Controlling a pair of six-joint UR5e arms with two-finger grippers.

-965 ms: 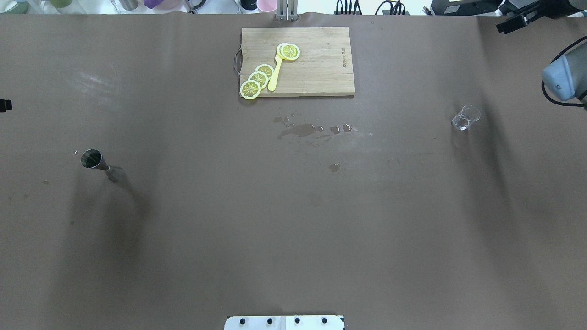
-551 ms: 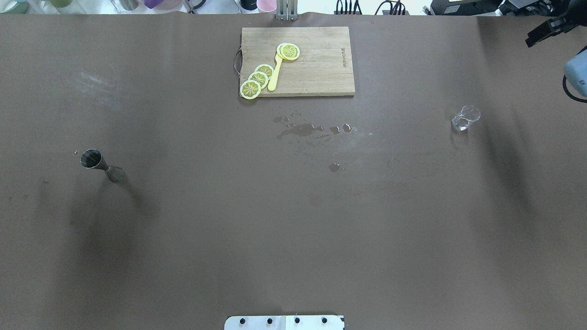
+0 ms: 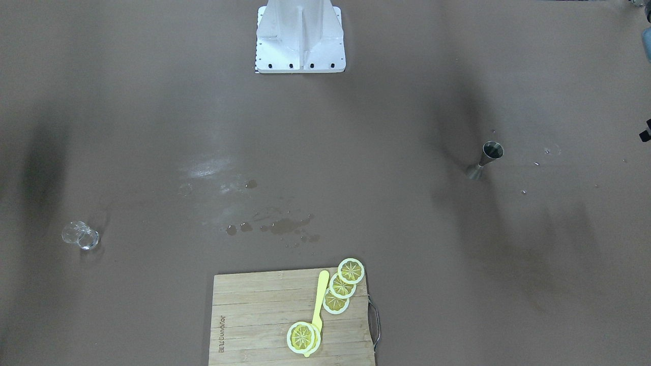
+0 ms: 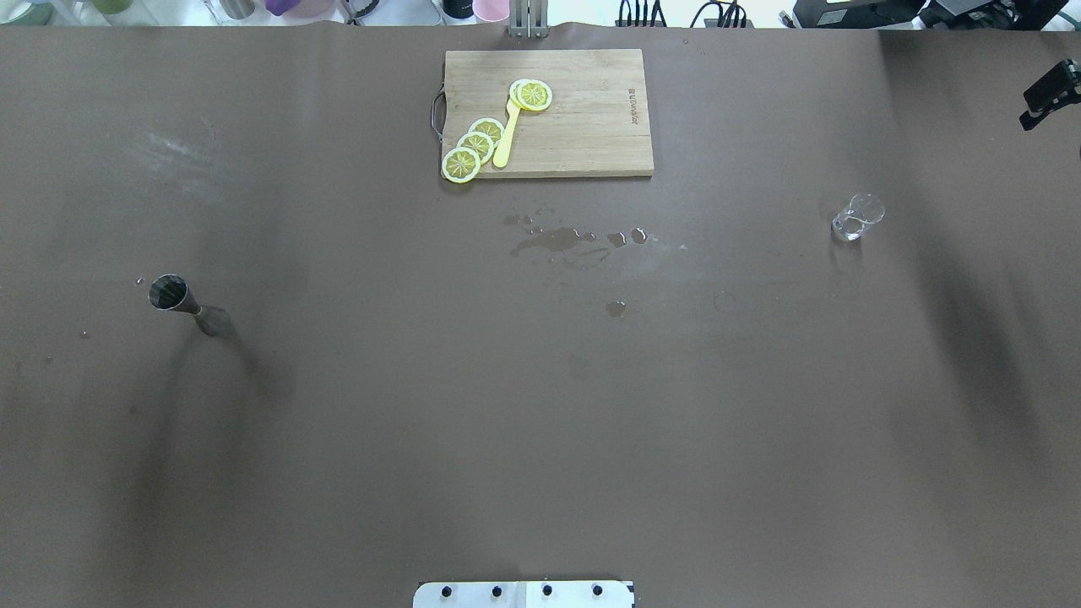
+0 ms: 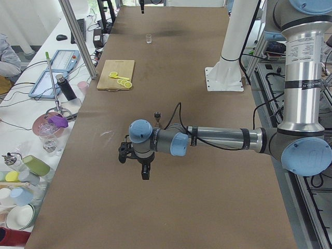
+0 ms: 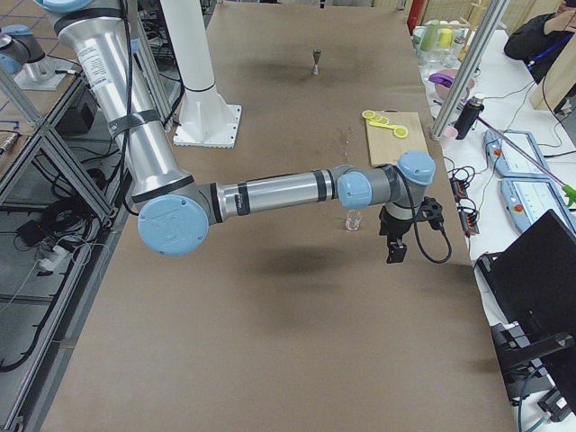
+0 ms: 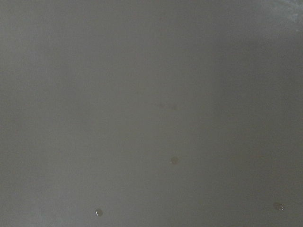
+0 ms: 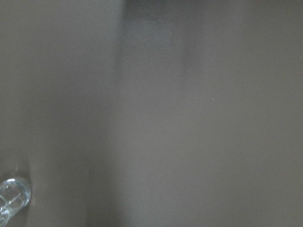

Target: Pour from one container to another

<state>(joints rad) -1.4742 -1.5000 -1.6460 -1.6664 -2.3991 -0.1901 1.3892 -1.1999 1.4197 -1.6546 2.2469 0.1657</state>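
A steel jigger [image 4: 180, 301] stands upright on the table's left side, also seen in the front view [image 3: 486, 159]. A small clear glass [image 4: 857, 217] with a little liquid stands at the right; its rim shows at the bottom-left corner of the right wrist view [image 8: 12, 196]. My right gripper [image 4: 1047, 89] pokes in at the far right edge, above and off to the side of the glass [image 6: 354, 220]; whether it is open I cannot tell. My left gripper [image 5: 143, 167] hangs off to the side of the jigger [image 5: 157, 117], nothing in it that I can see, state unclear.
A wooden cutting board [image 4: 591, 127] with lemon slices [image 4: 475, 145] and a yellow spoon [image 4: 507, 139] lies at the far middle. Small puddles [image 4: 557, 239] mark the brown table cover in front of it. The robot's white base plate [image 4: 524, 594] sits at the near edge.
The right arm has swung out toward the right edge, its elbow gone from the overhead view. The sliver of the left gripper at the left edge has disappeared. Jigger and glass have not moved.
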